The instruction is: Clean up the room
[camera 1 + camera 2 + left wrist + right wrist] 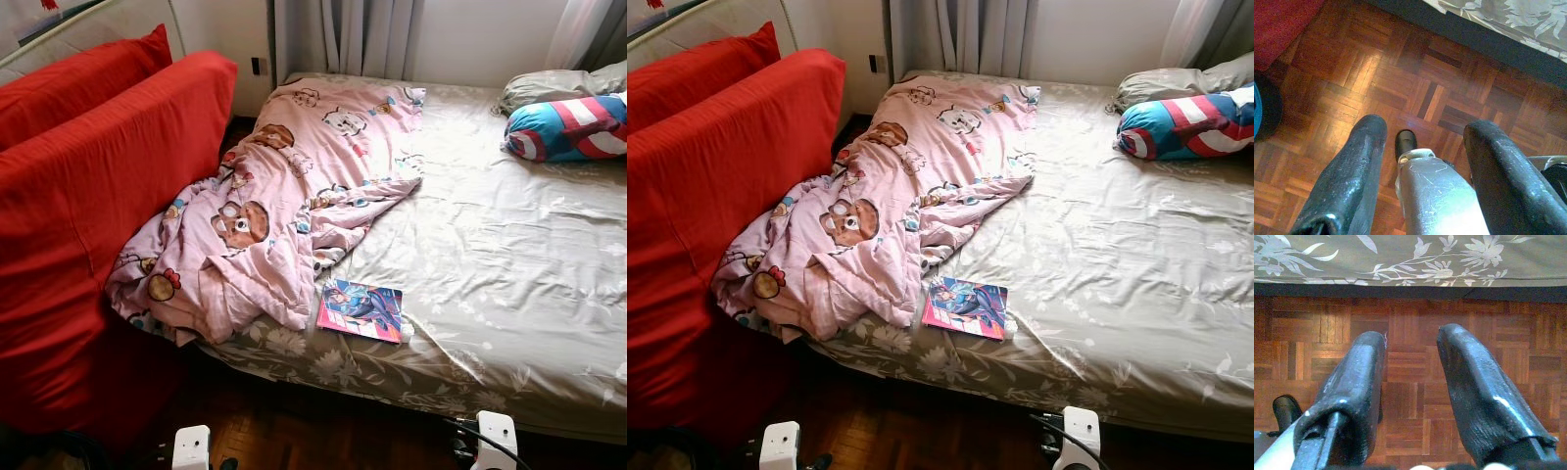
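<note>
Pink cotton is what you are looking at first: a crumpled blanket (pixel 279 196) with cartoon animals is lying across the near left part of the bed (pixel 509 264), spilling over its edge against a red sofa (pixel 88 196). A magazine (pixel 360 309) is sitting flat on the floral sheet just beside the blanket's lower fold, close to the bed's front edge. A pillow (pixel 568 127) in blue, red and white is resting at the far right, near the curtains (pixel 348 34). Your left gripper (pixel 1425 142) is hanging over the wooden floor (pixel 1400 73) with its fingers spread apart and nothing between them. Your right gripper (pixel 1410 352) is likewise pointing down at the floor by the bed's edge, fingers parted and holding nothing.
</note>
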Available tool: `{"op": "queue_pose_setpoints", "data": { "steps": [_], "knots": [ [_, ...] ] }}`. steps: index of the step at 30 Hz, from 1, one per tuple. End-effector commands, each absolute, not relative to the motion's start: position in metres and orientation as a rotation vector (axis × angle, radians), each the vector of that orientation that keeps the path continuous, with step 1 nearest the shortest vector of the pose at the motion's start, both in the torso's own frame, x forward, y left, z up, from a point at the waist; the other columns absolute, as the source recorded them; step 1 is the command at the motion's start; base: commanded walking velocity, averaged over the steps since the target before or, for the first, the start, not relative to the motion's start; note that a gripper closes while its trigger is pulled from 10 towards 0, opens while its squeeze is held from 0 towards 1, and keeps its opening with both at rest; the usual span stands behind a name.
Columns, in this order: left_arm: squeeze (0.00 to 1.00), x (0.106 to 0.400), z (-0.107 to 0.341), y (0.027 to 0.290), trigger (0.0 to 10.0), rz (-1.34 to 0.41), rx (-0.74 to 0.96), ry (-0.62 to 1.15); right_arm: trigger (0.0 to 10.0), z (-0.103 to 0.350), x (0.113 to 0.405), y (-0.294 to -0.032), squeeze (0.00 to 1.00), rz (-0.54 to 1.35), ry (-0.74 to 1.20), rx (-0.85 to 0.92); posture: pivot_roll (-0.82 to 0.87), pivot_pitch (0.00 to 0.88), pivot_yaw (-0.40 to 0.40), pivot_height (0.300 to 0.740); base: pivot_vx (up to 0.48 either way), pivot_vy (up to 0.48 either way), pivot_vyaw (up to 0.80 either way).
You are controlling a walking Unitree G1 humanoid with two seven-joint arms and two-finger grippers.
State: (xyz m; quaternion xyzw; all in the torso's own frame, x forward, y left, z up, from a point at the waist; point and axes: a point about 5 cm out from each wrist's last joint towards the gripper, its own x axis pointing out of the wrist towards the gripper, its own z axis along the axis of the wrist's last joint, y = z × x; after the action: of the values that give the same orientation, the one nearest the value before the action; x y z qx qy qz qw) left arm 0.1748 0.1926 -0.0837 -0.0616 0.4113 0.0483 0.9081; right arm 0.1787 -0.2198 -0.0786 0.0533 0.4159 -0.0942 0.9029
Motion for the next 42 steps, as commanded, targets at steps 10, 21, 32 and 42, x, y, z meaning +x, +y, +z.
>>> {"op": "queue_pose_setpoints", "data": {
  "steps": [10, 21, 32, 42],
  "knots": [
    [0.00, 0.1688, -0.0831, 0.2255, 10.0, 0.251, -0.128, 0.912, 10.0, -0.0668, 0.1991, -0.2333, 0.00, -0.122, 0.884, 0.073, 0.00, 0.000, -0.018, 0.740, 0.000, 0.000, 0.00],
    [0.00, 0.1716, -0.0817, 0.2260, 10.0, 0.251, -0.125, 0.903, 10.0, -0.0655, 0.2015, -0.2335, 0.00, -0.127, 0.878, 0.075, 0.00, 0.000, -0.020, 0.740, 0.000, 0.000, 0.00],
    [0.00, 0.1725, -0.0811, 0.2266, 10.0, 0.261, -0.131, 0.898, 10.0, -0.0651, 0.2023, -0.2338, 0.00, -0.134, 0.879, 0.080, 0.00, 0.000, -0.021, 0.740, 0.000, 0.000, 0.00],
    [0.00, 0.1728, -0.0808, 0.2274, 10.0, 0.260, -0.128, 0.898, 10.0, -0.0650, 0.2027, -0.2333, 0.00, -0.133, 0.877, 0.085, 0.00, 0.000, -0.017, 0.740, 0.000, 0.000, 0.00]
  ]
}}
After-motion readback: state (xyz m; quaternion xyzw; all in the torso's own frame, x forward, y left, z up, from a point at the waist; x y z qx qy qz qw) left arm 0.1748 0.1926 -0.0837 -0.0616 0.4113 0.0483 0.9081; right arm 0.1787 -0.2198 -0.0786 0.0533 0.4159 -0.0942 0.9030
